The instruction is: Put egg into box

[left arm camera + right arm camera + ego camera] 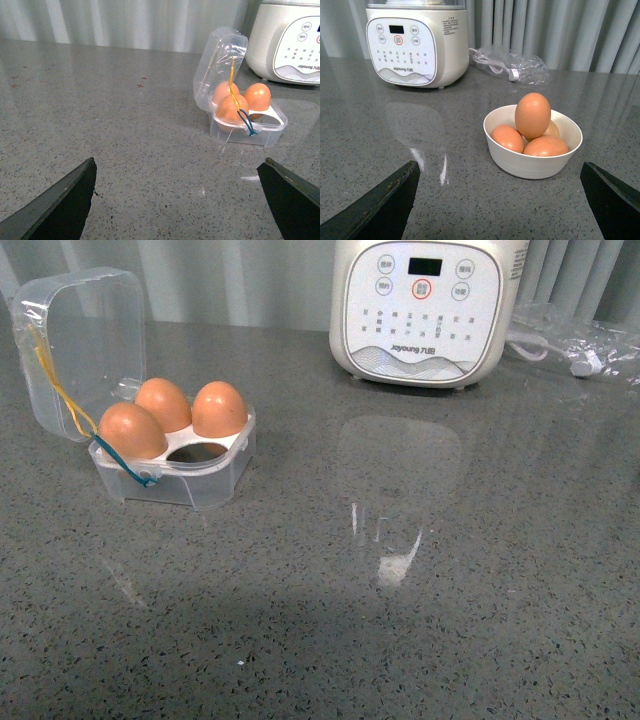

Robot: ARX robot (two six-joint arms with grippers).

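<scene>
We are starting the pick-up step: right gripper (498, 166) and left gripper (177, 162) are hanging wide open, empty. The egg (532, 115) is sitting on top of other eggs (507, 138) in the bowl (540, 169). Next we are needing a gentle grasp, then the box (190, 490) w/ its free cell (197, 451).
</scene>
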